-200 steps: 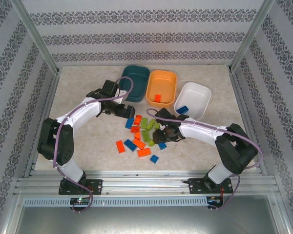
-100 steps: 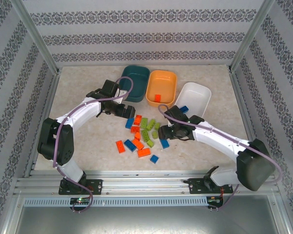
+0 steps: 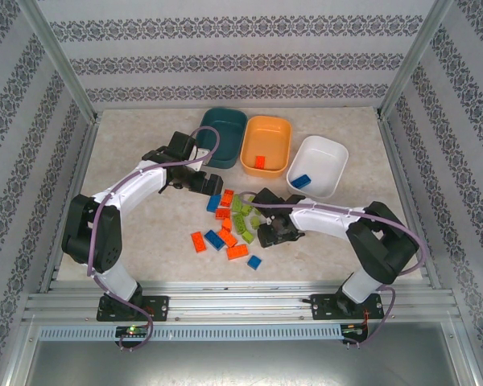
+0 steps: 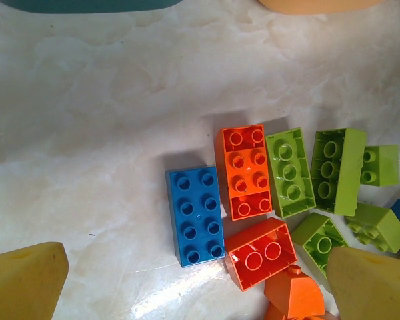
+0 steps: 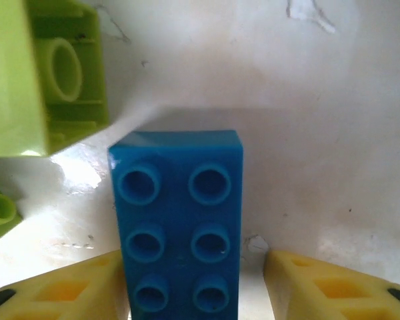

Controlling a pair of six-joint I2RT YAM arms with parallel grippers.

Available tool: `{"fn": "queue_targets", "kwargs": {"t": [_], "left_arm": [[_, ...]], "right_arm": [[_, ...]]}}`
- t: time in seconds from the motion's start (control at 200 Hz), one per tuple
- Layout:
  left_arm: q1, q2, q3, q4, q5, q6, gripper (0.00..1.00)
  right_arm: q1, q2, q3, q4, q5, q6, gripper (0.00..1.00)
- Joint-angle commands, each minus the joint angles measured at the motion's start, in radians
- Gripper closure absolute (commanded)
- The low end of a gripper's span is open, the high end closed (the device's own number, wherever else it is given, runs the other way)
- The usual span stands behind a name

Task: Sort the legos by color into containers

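Blue rectangular plastic lego brick (image 5: 177,220), glossy, two rows of round studs, on pale marbled desk (image 5: 320,100); right tool (image 5: 200,287) astride it, unclamped; left tool (image 4: 197,280) wide.

A beige marbled stone-look tabletop (image 3: 137,137) sits inside walls of white wallpaper with grey floral bands (image 3: 241,48). Two slanted aluminium frame posts (image 3: 56,56) rise at the back corners. Ribbed aluminium rails (image 3: 241,304) run along the near edge, with a white perforated strip (image 3: 241,331) and a dull grey metal sheet (image 3: 241,362) beyond them.

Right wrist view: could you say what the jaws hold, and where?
Nothing: the right gripper straddles the near end of a blue Lego brick, a gap beside one jaw.
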Motion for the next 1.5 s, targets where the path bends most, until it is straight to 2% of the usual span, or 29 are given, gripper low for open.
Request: {"fn": "queue_targets", "kwargs": {"t": [0.0, 0.075, 0.275, 0.385, 0.535, 0.645, 0.734, 0.924, 1.179, 1.264, 1.344, 1.419, 1.494], "left_arm": [[0.002, 0.015, 0.021, -0.015, 0.008, 0.000, 0.00], [0.002, 0.018, 0.021, -0.014, 0.013, 0.000, 0.00], [-0.010, 0.000, 0.011, 0.012, 0.078, 0.012, 0.00], [-0.029, -0.015, 0.001, 0.024, 0.097, 0.027, 0.00], [-0.070, -0.017, 0.003, 0.003, 0.033, 0.052, 0.00], [-0.086, 0.005, 0.011, -0.014, 0.002, 0.050, 0.01], [-0.092, 0.032, 0.026, -0.037, -0.019, 0.049, 0.05], [-0.116, 0.059, 0.028, -0.048, -0.020, 0.052, 0.11], [-0.147, 0.098, 0.041, -0.070, -0.051, 0.052, 0.12], [-0.149, 0.107, 0.046, -0.071, -0.037, 0.053, 0.13], [-0.155, 0.112, 0.047, -0.072, -0.029, 0.054, 0.13], [-0.162, 0.113, 0.046, -0.067, -0.024, 0.053, 0.14], [-0.165, 0.115, 0.043, -0.059, -0.004, 0.048, 0.17]], "right_arm": [[0.005, 0.023, 0.009, -0.015, 0.082, -0.004, 0.52], [0.005, 0.000, 0.009, -0.013, 0.096, -0.002, 0.61], [-0.084, -0.124, 0.005, 0.003, 0.043, -0.012, 0.69], [-0.210, -0.217, 0.024, -0.003, -0.007, -0.032, 0.72], [-0.418, -0.298, 0.079, 0.017, -0.036, -0.056, 0.72], [-0.557, -0.231, 0.141, 0.034, -0.082, -0.068, 0.71], [-0.624, -0.132, 0.207, 0.034, -0.103, -0.076, 0.71], [-0.674, 0.055, 0.308, 0.063, -0.108, -0.087, 0.72], [-0.688, 0.208, 0.392, 0.061, -0.122, -0.097, 0.70], [-0.688, 0.240, 0.411, 0.052, -0.132, -0.102, 0.66], [-0.688, 0.247, 0.417, 0.050, -0.135, -0.107, 0.57], [-0.688, 0.225, 0.409, 0.056, -0.128, -0.112, 0.51], [-0.686, 0.172, 0.391, 0.067, -0.129, -0.113, 0.50]]}}
